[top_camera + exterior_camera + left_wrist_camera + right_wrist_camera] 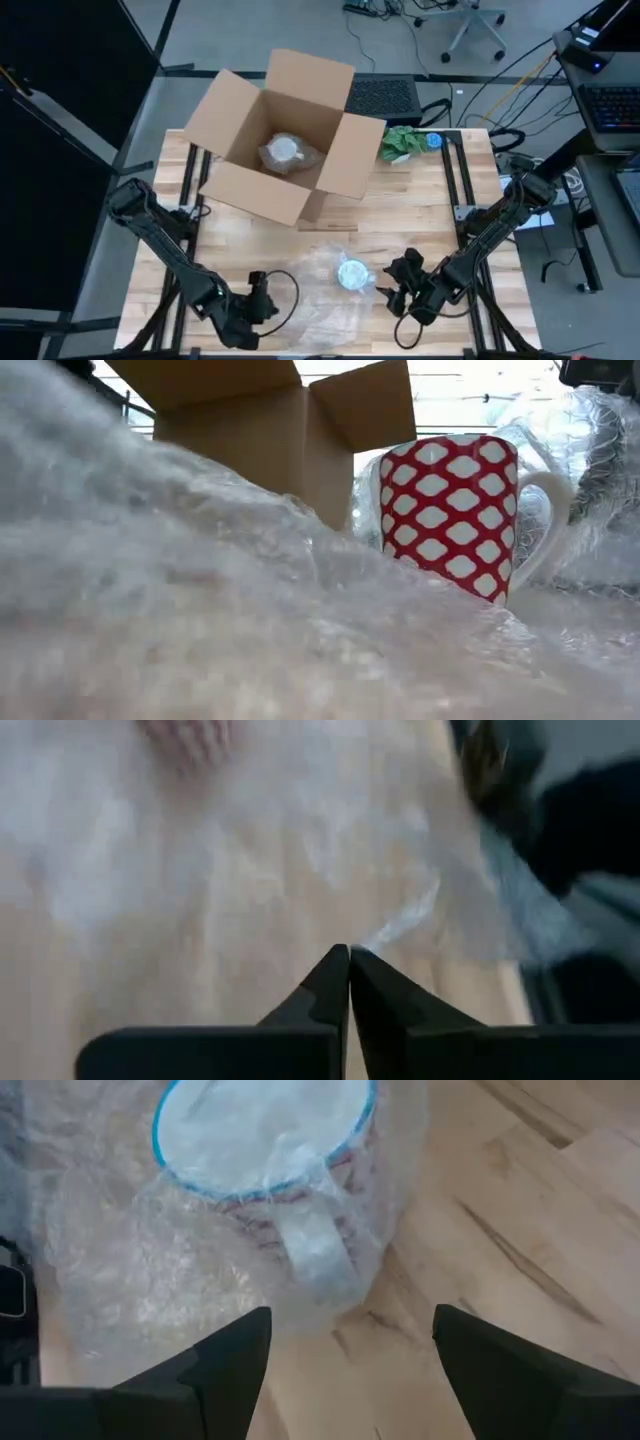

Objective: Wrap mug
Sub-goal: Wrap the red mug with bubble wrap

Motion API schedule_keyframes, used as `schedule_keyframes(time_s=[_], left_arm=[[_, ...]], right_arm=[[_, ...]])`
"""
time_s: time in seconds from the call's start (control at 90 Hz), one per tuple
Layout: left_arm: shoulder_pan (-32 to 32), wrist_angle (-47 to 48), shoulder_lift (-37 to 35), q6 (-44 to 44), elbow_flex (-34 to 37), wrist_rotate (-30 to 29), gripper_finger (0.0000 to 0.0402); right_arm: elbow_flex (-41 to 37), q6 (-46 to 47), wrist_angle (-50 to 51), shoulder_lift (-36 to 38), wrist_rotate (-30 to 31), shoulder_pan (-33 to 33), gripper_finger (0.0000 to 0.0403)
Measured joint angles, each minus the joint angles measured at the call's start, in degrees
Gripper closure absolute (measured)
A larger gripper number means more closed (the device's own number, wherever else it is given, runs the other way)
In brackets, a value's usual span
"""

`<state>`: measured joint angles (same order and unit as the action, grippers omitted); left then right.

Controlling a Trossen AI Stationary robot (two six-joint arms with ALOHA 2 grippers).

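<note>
Wooden table (400,215): red-white mug (448,513) unlabelled, on bubble wrap (310,290); left gripper (348,960) pinched on wrap edge, right gripper (350,1330) spread.

Red ceramic mug (450,510) shows white diamond spots, blue rim, beside clear bubble wrap (150,1270), brown cardboard box (285,130).

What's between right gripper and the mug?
Right wrist view: bubble wrap draped over the mug, then bare wooden table up to the open right gripper.
</note>
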<state>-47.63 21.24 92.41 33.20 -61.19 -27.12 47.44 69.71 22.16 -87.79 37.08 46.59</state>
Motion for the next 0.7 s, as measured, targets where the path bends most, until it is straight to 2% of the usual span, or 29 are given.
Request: schedule_keyframes(time_s=[0.122,0.311,0.422,0.544,0.611,0.7], left_arm=[[1.55,0.11,-0.82,-3.7,-2.26,-0.77,0.0401],[4.81,-1.04,-0.78,-9.51,-4.76,-0.86,0.0401],[7.35,-4.8,-0.78,-14.2,-6.17,-0.87,0.0401],[10.31,-7.67,-0.78,-18.74,-7.99,-0.62,0.0401],[11.33,-5.34,-0.89,-15.84,-8.2,3.43,0.0401],[10.63,2.81,-0.87,-9.42,-7.11,13.56,0.0401]], right_arm=[[2.62,-2.62,2.68,0.42,-2.24,0.08,0.0138],[10.36,-7.51,16.43,1.2,-2.91,0.09,0.0138],[10.5,-11.47,18.13,1.18,-2.97,-0.58,0.0138],[8.98,-10.08,17.19,1.18,-2.82,-1.83,0.0138],[7.75,-8.48,15.32,1.16,-2.86,-2.06,0.0138],[6.33,-5.88,13.7,1.16,-3.48,-0.87,0.0138]])
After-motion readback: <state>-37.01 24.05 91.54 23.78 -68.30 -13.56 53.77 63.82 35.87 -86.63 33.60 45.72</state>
